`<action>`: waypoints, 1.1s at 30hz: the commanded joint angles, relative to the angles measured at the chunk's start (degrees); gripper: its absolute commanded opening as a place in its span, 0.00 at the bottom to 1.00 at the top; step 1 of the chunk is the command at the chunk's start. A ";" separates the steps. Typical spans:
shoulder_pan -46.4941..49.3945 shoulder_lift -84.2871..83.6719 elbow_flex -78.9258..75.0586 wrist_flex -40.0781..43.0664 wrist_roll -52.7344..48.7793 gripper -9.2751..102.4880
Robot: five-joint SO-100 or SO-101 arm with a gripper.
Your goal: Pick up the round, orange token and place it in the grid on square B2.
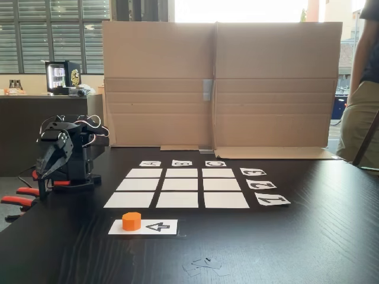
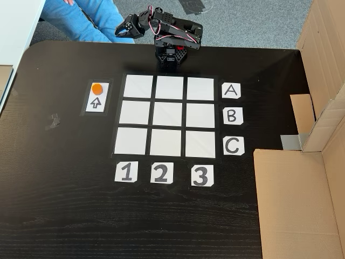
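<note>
The black arm's fingers [image 1: 44,171] point outward and slightly down, folded close to its base at the dark wood-grain bench's [image 1: 308,236] edge; whether they are parted I cannot tell. Well apart from them, the faceted orange plastic token [image 1: 131,220] sits on a white paper strip [image 1: 163,227] printed with an arrow, beside the grid [image 2: 168,115]. Square B2 [image 2: 167,114] lies bare. One fixed view shows a corrugated cardboard screen [image 1: 219,83] standing upright; the other shows blue-trousered legs [image 2: 86,16] behind the arm.

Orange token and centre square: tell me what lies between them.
In a fixed view, the token sits on the arrow strip; between it and the centre square lie a dark table gap and the grid's left-column square.
</note>
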 commanded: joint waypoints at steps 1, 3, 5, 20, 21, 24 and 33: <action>0.18 0.35 -0.26 0.09 0.26 0.07; 0.18 0.35 -0.26 0.09 0.26 0.07; 0.18 0.35 -0.26 0.09 0.26 0.07; 0.18 0.35 -0.26 0.09 0.26 0.07; 0.18 0.35 -0.26 0.09 0.26 0.07; 0.00 0.35 -0.26 0.09 0.18 0.07; -4.31 -6.77 -5.62 4.13 -3.08 0.07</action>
